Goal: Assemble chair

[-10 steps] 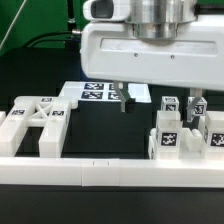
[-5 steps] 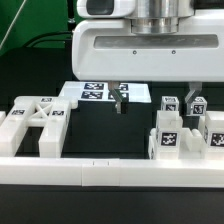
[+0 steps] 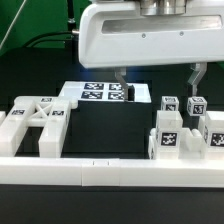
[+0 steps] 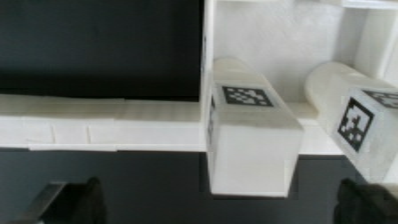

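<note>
The chair parts are glossy white tagged pieces on the black table. An X-braced frame [image 3: 36,121] lies at the exterior view's left. A notched block [image 3: 168,137], two small cubes [image 3: 170,104] [image 3: 196,105] and another white piece [image 3: 213,130] stand at the right. My gripper [image 3: 158,74] hangs open and empty above the right-hand group, touching nothing. In the wrist view a tagged white piece [image 4: 249,135] lies between and beyond my fingers, with a second piece [image 4: 359,108] beside it. My gripper [image 4: 222,204] shows only its dark fingertips [image 4: 71,200].
A long plain white rail [image 3: 100,171] runs along the table's front and also shows in the wrist view [image 4: 98,117]. The marker board [image 3: 100,93] lies flat at the back, behind the gripper. A dark cable hangs at the back left.
My gripper has risen straight up from just above the right-hand pieces, staying open and empty. The chair parts have not moved.
</note>
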`<state>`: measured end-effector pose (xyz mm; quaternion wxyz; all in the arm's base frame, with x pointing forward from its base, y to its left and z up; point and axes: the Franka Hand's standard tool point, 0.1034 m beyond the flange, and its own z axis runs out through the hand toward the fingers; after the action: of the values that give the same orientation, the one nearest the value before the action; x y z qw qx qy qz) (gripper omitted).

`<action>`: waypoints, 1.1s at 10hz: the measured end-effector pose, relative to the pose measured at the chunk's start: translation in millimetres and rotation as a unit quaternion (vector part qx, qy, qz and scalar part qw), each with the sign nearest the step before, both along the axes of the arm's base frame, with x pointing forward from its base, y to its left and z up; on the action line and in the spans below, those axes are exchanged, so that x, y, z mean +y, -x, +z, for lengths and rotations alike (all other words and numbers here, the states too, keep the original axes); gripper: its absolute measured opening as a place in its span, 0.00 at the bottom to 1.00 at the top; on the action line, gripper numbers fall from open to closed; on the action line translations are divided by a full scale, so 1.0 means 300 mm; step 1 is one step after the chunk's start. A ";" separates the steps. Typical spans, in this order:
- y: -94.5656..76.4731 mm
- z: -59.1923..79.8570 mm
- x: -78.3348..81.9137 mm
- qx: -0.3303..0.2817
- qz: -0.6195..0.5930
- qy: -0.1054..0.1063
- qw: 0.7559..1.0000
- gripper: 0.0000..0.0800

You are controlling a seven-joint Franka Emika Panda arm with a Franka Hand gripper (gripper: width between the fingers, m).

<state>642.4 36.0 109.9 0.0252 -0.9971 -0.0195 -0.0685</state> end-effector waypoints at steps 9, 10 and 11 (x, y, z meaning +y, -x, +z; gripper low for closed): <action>0.083 -0.201 0.012 -0.050 0.020 0.031 0.998 0.81; 0.083 -0.202 0.011 -0.050 0.020 0.031 0.998 0.81; 0.087 -0.210 0.010 -0.049 0.020 0.031 0.998 0.81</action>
<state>616.4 38.8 46.9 -0.0058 -0.9923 -0.0429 -0.1160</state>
